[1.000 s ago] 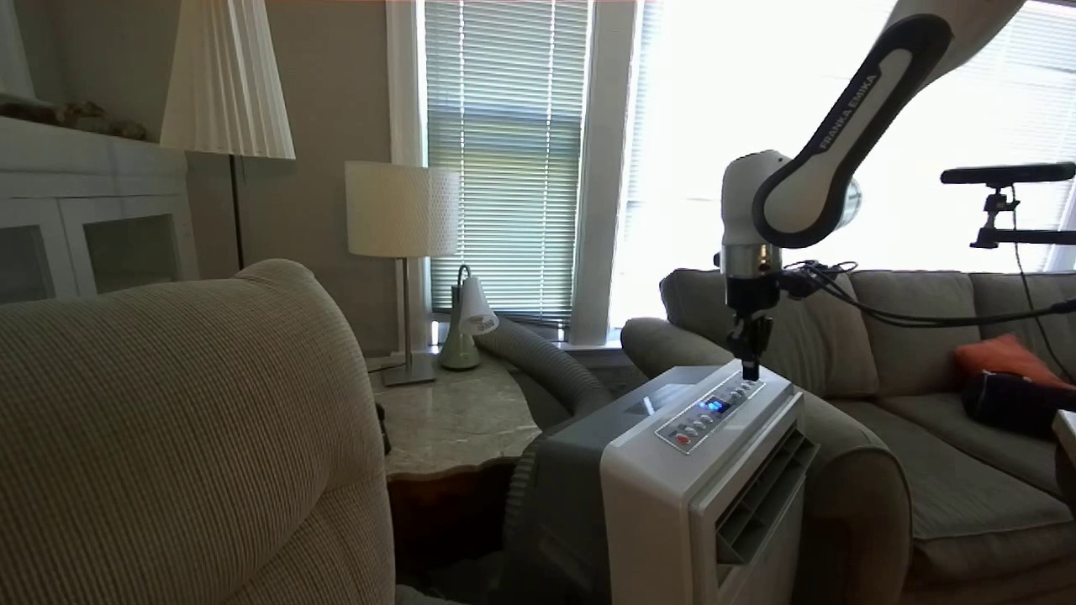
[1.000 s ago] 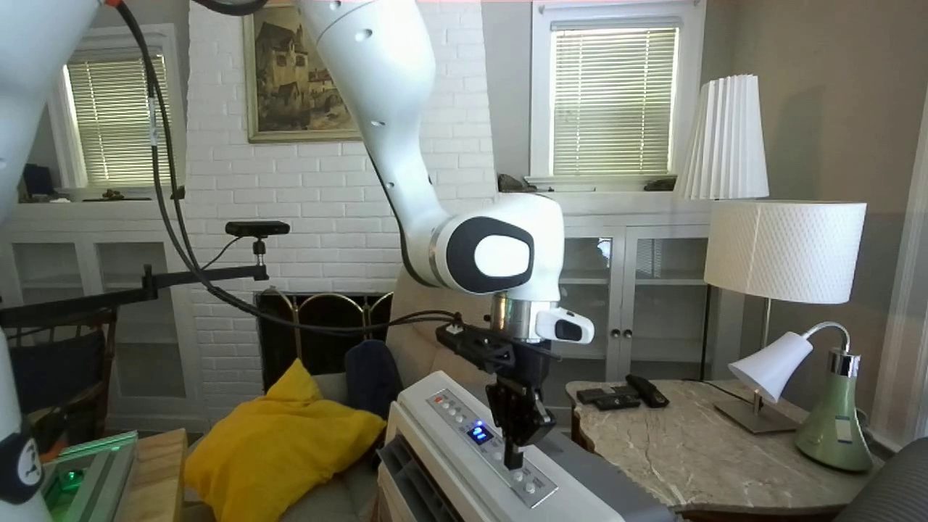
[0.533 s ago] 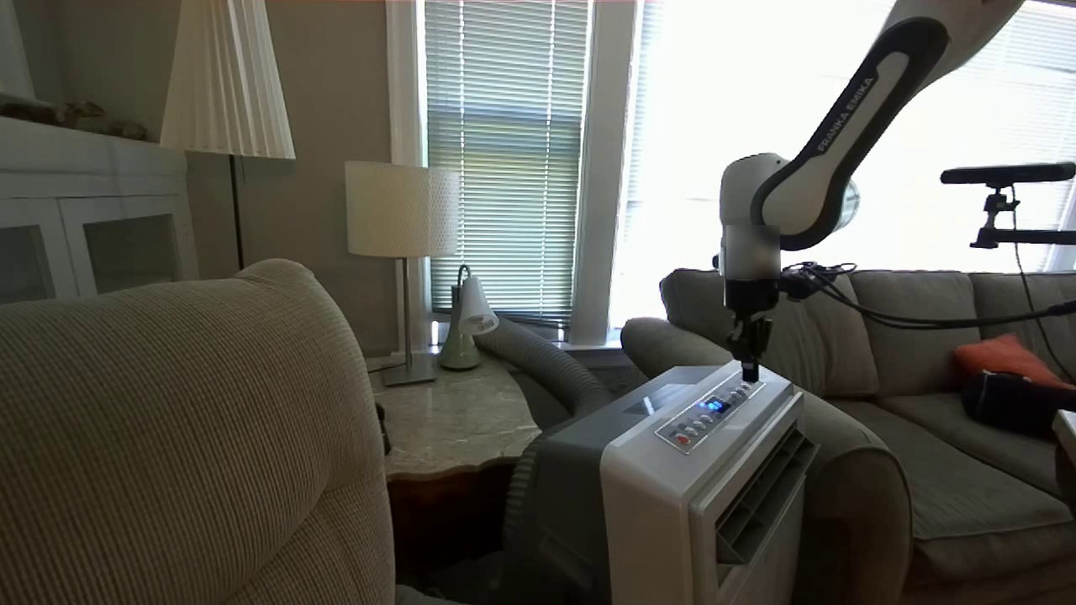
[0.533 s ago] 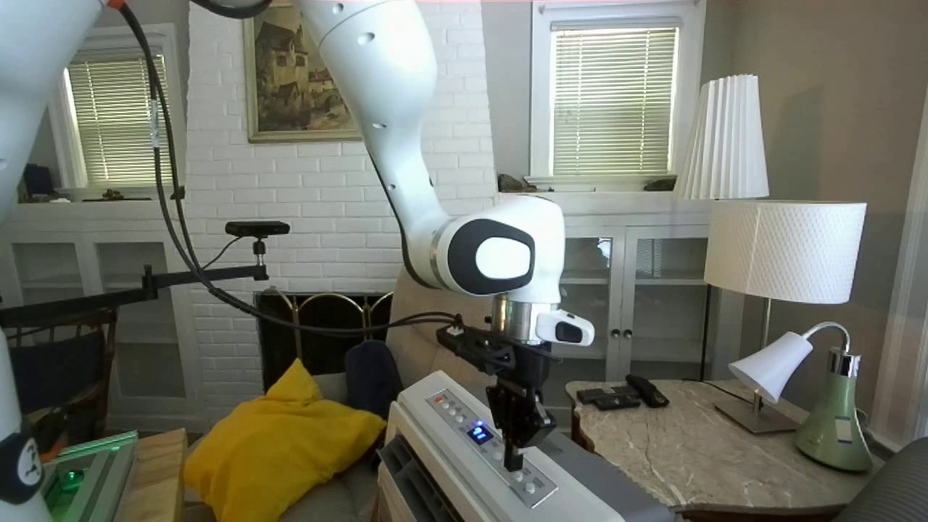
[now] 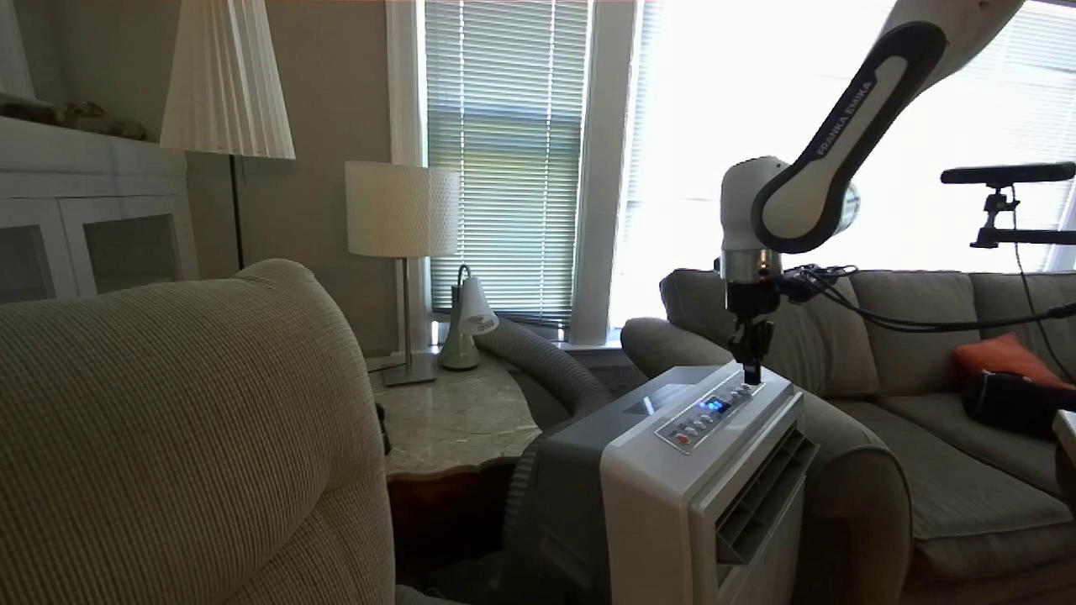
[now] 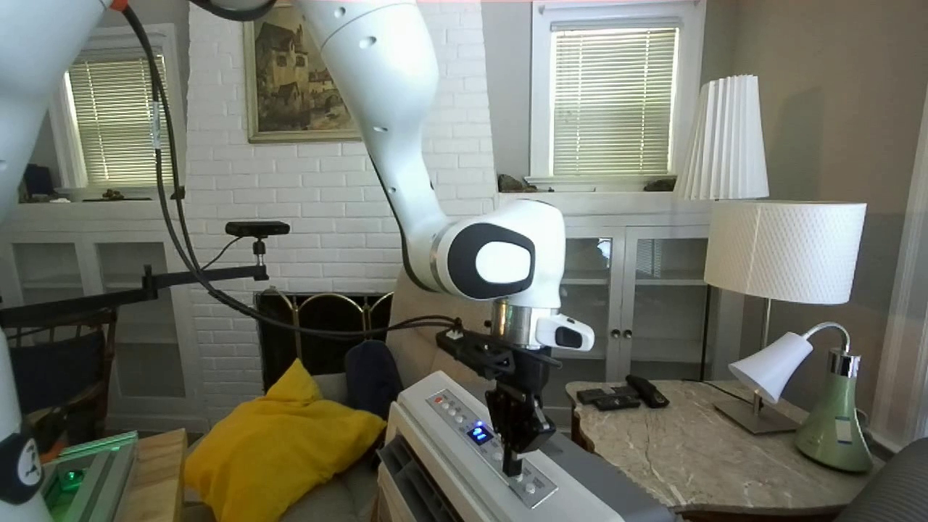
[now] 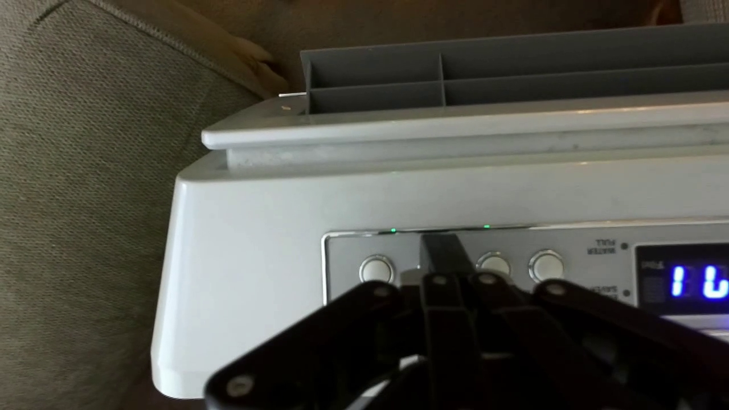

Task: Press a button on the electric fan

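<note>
The portable air conditioner is a white boxy appliance (image 5: 651, 496) with a sloped top, a control panel (image 7: 575, 239) and a lit blue display (image 7: 692, 279). It shows in both exterior views (image 6: 449, 446). Round white buttons (image 7: 376, 269) line the panel. My gripper (image 7: 447, 250) is shut and points down at the panel, its dark tip between the end button and another button (image 7: 494, 263). In both exterior views (image 5: 751, 376) (image 6: 512, 464) the tip is at the panel beyond the display. The button directly under the tip is mostly hidden, and I cannot tell whether they touch.
A dark slotted grille (image 7: 512, 71) sticks out from the air conditioner's front. A sofa (image 5: 849, 470) stands against its side. A marble-topped table (image 6: 689, 449) with lamps (image 6: 786, 250) and remotes (image 6: 616, 399) is nearby. A yellow pillow (image 6: 290, 442) lies on a seat.
My gripper has moved slightly down toward the panel, still shut. The air conditioner has not moved and its display is still lit.
</note>
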Tool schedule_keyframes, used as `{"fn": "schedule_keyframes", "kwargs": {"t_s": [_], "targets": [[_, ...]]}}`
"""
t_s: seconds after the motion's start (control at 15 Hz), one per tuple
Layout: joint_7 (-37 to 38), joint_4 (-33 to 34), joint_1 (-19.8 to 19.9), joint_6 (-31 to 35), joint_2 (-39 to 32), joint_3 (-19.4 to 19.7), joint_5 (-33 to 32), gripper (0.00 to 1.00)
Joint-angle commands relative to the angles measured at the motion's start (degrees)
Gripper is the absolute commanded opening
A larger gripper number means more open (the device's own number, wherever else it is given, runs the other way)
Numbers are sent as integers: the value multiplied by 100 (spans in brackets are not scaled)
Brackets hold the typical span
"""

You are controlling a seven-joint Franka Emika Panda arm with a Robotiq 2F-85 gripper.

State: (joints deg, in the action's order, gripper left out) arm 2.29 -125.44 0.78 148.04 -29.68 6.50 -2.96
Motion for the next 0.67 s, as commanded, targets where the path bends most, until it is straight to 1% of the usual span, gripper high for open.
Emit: {"fn": "schedule_keyframes", "kwargs": {"t_s": [0.0,0.6], "targets": [[15,100,64,21,-115,-17,-64,0],[-1,172,56,91,-226,-4,-102,0]]}}
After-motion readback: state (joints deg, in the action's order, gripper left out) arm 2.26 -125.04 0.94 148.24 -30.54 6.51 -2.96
